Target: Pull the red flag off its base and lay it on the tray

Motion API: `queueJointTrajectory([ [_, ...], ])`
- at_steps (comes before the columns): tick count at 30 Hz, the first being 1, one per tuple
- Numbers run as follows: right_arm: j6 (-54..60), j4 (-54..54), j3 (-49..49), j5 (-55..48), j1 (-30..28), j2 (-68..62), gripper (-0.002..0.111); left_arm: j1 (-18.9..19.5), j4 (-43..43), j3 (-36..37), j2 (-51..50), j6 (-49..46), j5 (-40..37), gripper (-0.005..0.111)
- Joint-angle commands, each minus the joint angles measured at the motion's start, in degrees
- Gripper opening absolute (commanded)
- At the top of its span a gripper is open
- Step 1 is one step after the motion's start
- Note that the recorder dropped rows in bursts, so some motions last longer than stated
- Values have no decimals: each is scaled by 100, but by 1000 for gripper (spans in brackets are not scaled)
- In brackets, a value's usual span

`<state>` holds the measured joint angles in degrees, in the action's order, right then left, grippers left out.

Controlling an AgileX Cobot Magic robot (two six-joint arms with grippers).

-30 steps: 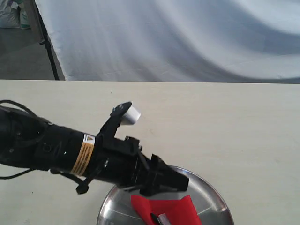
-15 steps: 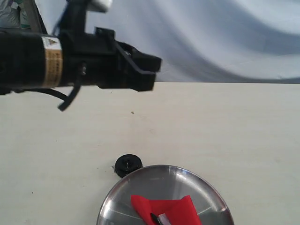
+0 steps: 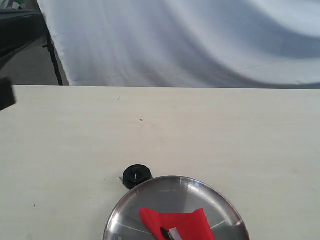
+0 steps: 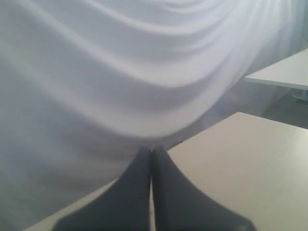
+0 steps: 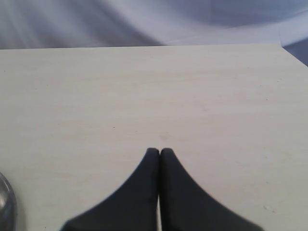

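Observation:
The red flag (image 3: 176, 223) lies flat on the silver tray (image 3: 220, 202) at the near edge of the exterior view, its black stick and white strip showing at the bottom. The small black base (image 3: 136, 175) sits on the table just beyond the tray's left rim, with nothing in its hole. My left gripper (image 4: 152, 152) is shut and empty, lifted and facing the white backdrop. A dark blurred piece of the left arm (image 3: 6, 95) shows at the far left edge. My right gripper (image 5: 160, 151) is shut and empty, low over bare table.
The pale wooden table (image 3: 225, 130) stretches wide behind the tray. A white cloth backdrop (image 3: 190, 40) hangs past its far edge, with a black stand leg (image 3: 52, 55) at the left. The tray's rim (image 5: 6, 202) peeks into the right wrist view.
The left arm has swung up from over the tray and away to the left, almost out of the exterior view. The base, hidden at first, is now uncovered. The flag stays on the tray.

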<state>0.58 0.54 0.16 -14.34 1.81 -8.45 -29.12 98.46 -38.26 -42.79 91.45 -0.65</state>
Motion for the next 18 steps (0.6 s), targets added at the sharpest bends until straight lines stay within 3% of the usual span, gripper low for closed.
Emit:
queueJointTrajectory([
  [1, 18, -17, -16, -13, -17, 22, 0, -10, 6, 874, 952, -18, -563, 0],
  [6, 18, -17, -16, -13, -17, 22, 0, -10, -21, 1879, 1888, 81, -1242, 0],
  [12, 18, -17, -16, -13, -17, 22, 0, -10, -21, 2631, 2324, 347, -1143, 0],
  [15, 18, -17, -16, -13, -17, 22, 0, -10, -21, 2669, 2324, 1275, -671, 0],
  [18, 18, -17, -16, -13, -17, 22, 0, -10, -44, 2669, 2324, 2998, -301, 0],
])
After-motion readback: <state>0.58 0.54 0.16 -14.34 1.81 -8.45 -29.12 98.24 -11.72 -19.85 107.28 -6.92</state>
